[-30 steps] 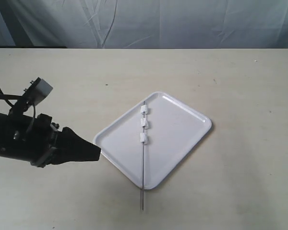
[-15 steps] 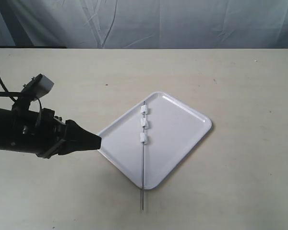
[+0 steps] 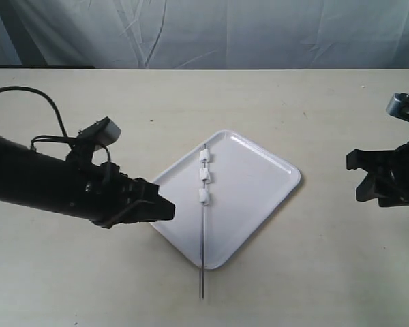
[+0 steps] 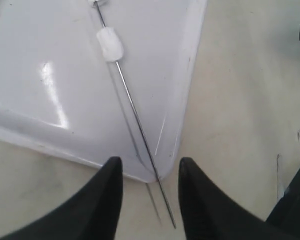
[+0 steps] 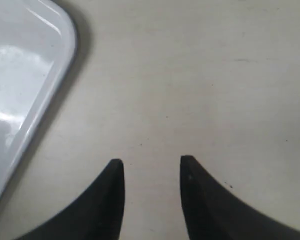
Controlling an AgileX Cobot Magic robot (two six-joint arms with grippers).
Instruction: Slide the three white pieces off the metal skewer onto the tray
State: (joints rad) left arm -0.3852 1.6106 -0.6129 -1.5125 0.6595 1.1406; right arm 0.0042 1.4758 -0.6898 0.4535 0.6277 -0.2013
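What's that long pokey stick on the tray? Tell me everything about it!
The metal skewer is a very thin, straight, dark grey rod. It lies flat across the white tray, with one end sticking out past the tray's corner over the table. Near its other end, three white pieces are threaded on it. Nothing is holding it.

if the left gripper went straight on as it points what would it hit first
Most likely the bare shaft of the metal skewer below the lowest white piece, or the tray floor beside it.
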